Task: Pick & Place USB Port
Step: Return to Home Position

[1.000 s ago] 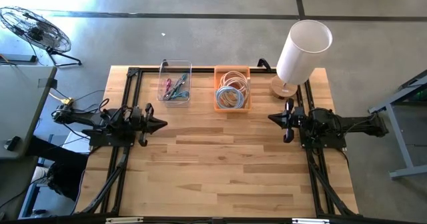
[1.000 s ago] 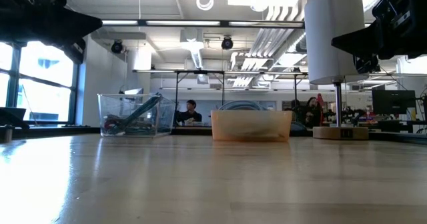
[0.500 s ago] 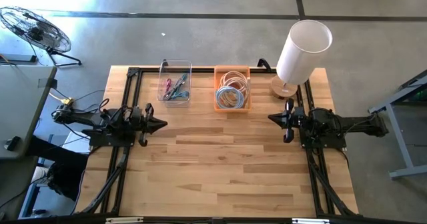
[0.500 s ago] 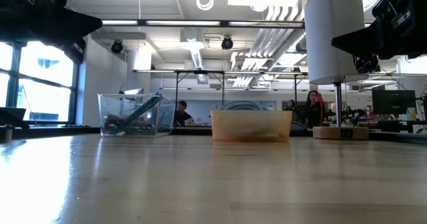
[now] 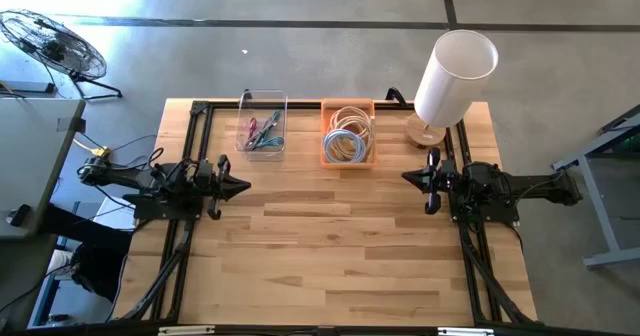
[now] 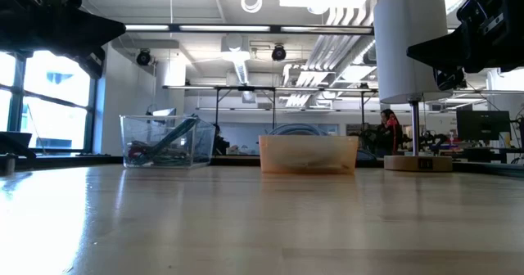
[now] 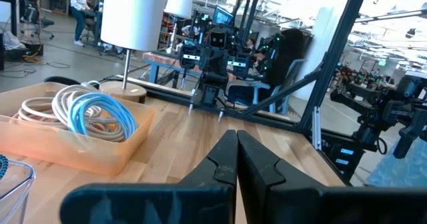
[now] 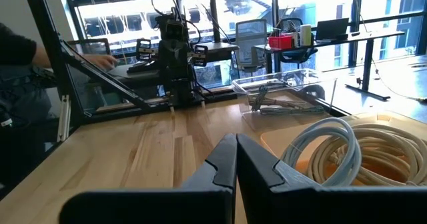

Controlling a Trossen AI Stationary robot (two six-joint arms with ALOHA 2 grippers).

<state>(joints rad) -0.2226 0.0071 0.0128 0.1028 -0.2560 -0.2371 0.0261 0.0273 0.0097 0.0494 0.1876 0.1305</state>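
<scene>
nothing on the counter (image 5: 330, 246) has moved since the earlier frames; only the people in the far room in the low view have shifted, and one near the clear bin is now gone from sight. both arms sit exactly as before.

left tool (image 5: 243, 186) is parked at the counter's left edge, pointing inward, fingers pressed together, holding nothing. right tool (image 5: 407, 177) mirrors it at the right edge, also closed and empty. both look home already, so the run seems done bar the stop.

cables (image 5: 347, 136), white and blue coils, lie in the orange bin (image 5: 348, 133) at the back. thinner cables with coloured ends lie in the clear bin (image 5: 262, 124) just left of it. no cable is left on the open wood.

risks from here, as i judge them:
- coils in the orange bin ride up to its rim; springy loops could relax and flop a turn over the wall.
- lamp (image 5: 455, 71) stands near the right arm, its base just behind that tool. any late swing backward by that arm could clip the base or stem and tip it.
- a person (image 8: 20, 57) shows at the edge of the right wrist view, beyond the left arm's side. if the left arm moved outward again, that is the side to watch.
- a further move seems needless, and a bin nudged now could spill what is sorted.
</scene>
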